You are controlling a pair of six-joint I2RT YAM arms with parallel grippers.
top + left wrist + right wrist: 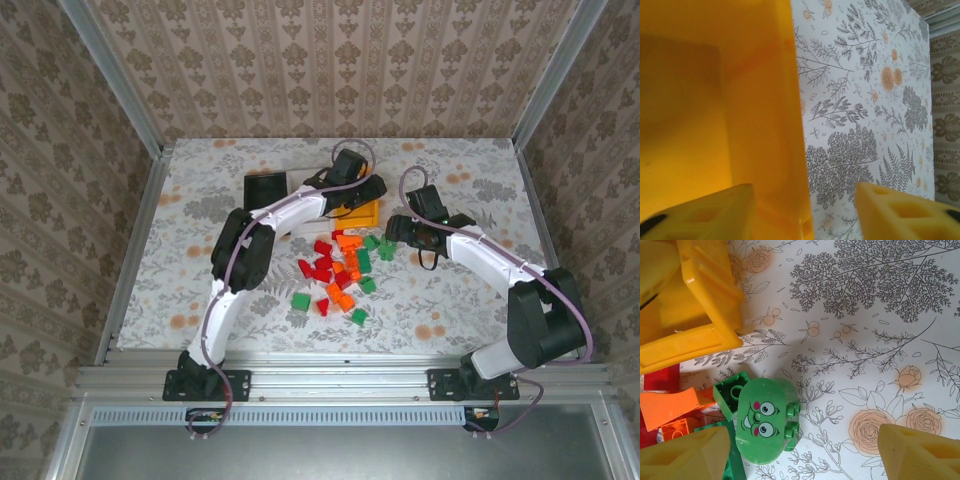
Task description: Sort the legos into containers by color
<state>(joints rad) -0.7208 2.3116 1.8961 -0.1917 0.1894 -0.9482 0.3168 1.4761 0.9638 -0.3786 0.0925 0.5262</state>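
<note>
Black container (265, 188) at far left looks empty to us, though we cannot be sure; the left gripper (804, 192) hangs released over the orange-yellow container (700, 100), pads (705, 212) astride its wall, holding nothing; the legos (338, 272) lie unsorted on the table (200, 290), so we judge the sorting barely begun; the right gripper (805, 435) gapes above a green face brick (765, 421), not gripping it.

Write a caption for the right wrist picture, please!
Open right gripper hovers above a green face brick near the orange-yellow bin.
</note>
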